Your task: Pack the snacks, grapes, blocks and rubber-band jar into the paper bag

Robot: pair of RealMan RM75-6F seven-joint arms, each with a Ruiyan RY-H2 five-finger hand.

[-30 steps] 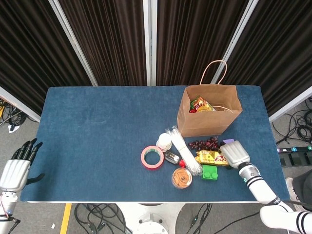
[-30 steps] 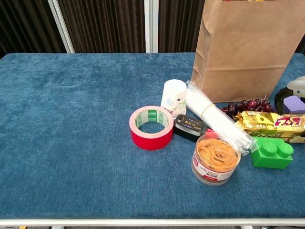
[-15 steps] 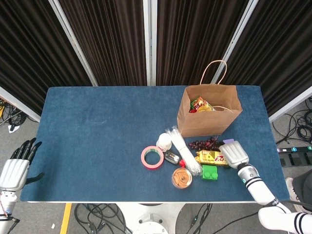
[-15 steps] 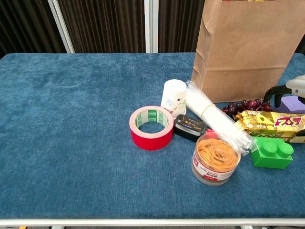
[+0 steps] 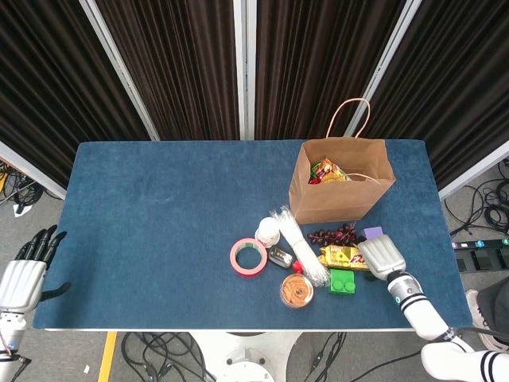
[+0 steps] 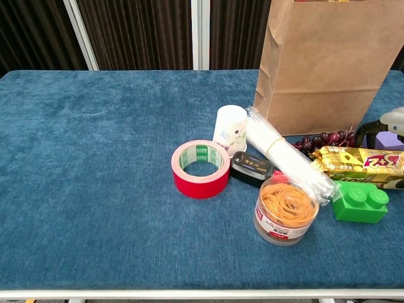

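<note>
In the head view we see the paper bag (image 5: 342, 181) upright on the bench (image 5: 159, 207) w/ some snack packs already inside, while the grapes (image 5: 334, 235), yellow snack (image 5: 338, 256), green block (image 5: 343, 281), purple block (image 5: 373, 232) and rubber-band jar (image 5: 297, 290) are not yet packed; the right hand (image 5: 382, 256) lies over the snack's end, the left hand (image 5: 24, 274) holds nothing, fingers apart, off the bench edge. In the chest view the right hand (image 6: 386, 126) is only at the frame edge, touching the snack (image 6: 360, 162), and we cannot tell if it grips, so approx. most of the task is left, we judge.
</note>
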